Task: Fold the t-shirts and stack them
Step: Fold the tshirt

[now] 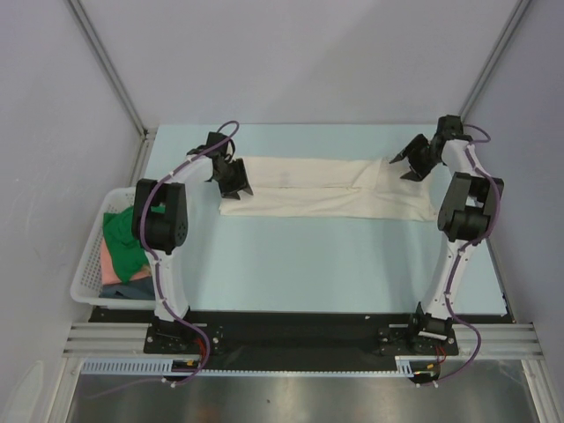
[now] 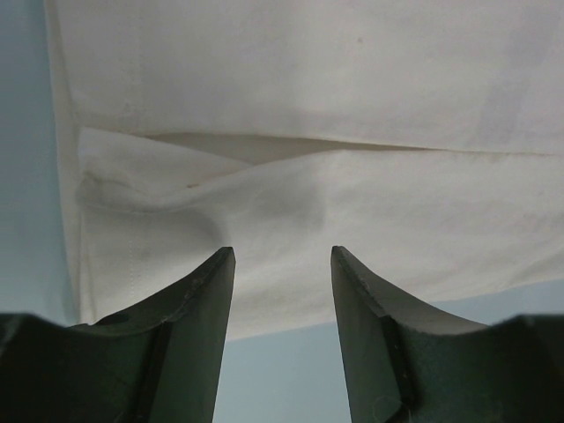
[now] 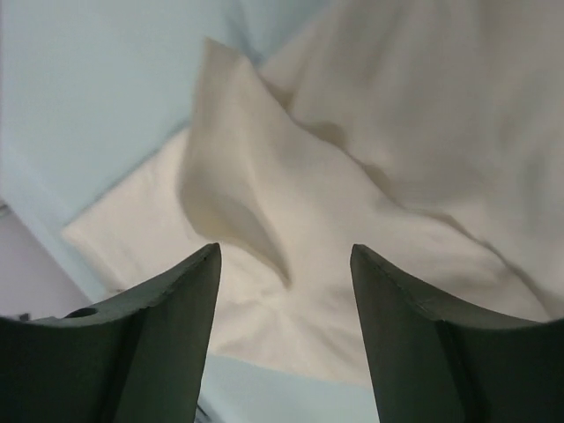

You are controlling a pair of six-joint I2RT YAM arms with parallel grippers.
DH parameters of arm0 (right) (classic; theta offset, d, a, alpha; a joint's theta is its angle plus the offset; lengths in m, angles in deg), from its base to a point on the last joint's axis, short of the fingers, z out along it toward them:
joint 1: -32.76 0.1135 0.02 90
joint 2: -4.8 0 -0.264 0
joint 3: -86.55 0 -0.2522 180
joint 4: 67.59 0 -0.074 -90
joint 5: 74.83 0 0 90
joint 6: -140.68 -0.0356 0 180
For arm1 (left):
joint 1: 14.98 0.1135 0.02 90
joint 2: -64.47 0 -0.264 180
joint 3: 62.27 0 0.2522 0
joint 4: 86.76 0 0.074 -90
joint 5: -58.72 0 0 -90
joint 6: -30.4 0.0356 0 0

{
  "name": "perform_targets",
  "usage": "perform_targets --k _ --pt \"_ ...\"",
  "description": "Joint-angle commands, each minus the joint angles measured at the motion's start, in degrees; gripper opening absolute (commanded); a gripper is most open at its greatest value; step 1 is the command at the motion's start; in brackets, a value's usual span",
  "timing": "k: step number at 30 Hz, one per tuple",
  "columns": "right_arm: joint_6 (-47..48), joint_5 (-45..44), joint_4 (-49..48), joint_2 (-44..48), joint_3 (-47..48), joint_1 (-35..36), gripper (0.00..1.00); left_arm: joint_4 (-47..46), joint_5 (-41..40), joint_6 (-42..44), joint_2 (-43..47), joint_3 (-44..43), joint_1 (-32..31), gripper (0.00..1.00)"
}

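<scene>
A cream t-shirt [image 1: 326,187] lies folded into a long band across the far part of the pale blue table [image 1: 308,256]. The left gripper [image 1: 233,181] sits at its left end, and the right gripper [image 1: 412,163] is by its far right corner. At the left edge, a white basket [image 1: 88,273] holds a green shirt [image 1: 123,242], a pink shirt [image 1: 110,264] and a dark blue shirt [image 1: 132,289], all bunched together.

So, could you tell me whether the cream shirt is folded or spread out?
Folded: the cream shirt lies as a long narrow band, one layer's edge lapping another along its middle.
</scene>
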Motion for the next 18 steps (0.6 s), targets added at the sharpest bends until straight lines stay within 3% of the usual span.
perform_targets --k 1,3,9,13,18 --pt "11.38 -8.27 8.70 12.73 -3.61 -0.75 0.66 0.19 -0.82 2.19 4.84 -0.06 0.16 0.53" --pt "11.84 -6.09 7.47 15.74 -9.56 1.26 0.63 -1.03 0.06 1.57 5.54 1.53 0.15 0.53" --pt "4.99 12.35 -8.52 19.19 -23.83 8.03 0.29 -3.50 2.00 -0.98 4.76 5.40 0.51 0.52" --pt "1.91 15.81 -16.43 15.77 -27.44 10.94 0.22 -3.50 1.12 -0.98 3.27 4.79 0.95 0.52" --pt "-0.99 21.24 -25.66 11.28 -32.28 8.57 0.14 -3.59 1.03 -2.47 1.25 5.31 2.44 0.51"
